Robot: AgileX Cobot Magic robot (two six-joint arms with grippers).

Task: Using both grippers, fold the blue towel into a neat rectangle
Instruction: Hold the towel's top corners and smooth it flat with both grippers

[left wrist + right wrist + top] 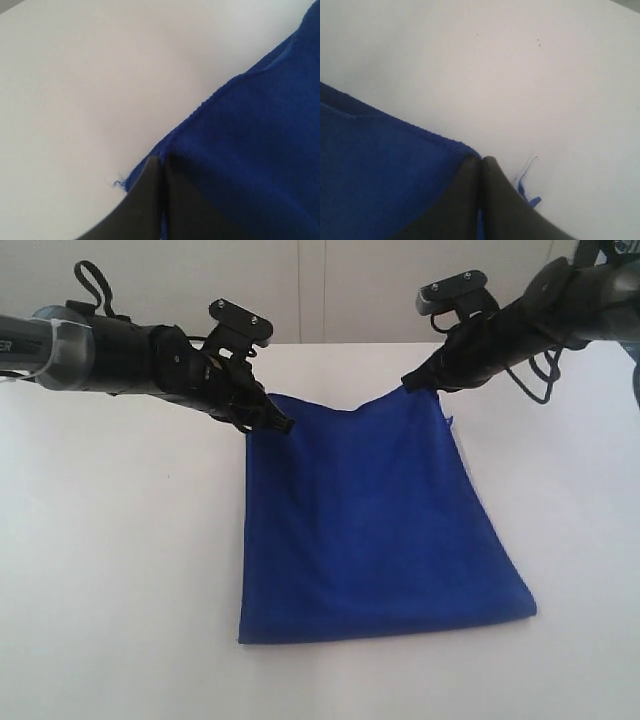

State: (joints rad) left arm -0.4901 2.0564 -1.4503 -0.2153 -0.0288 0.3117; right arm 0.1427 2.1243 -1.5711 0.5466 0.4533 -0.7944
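The blue towel (375, 525) is a deep blue cloth stretched from the table's middle up toward the back, its near edge lying flat and its far edge lifted and sagging between the two arms. My left gripper (280, 423) is shut on the towel's far left corner (175, 150). My right gripper (410, 382) is shut on the far right corner (455, 150). In each wrist view the black fingers (150, 200) (492, 200) press together with blue cloth between them. A loose thread (526, 172) hangs by the right fingers, and a small frayed thread (118, 184) by the left.
The white table (120, 570) surrounds the towel on all sides. A pale wall (330, 290) stands behind the table's far edge. Black cables (545, 375) hang from the right arm above the back right of the table.
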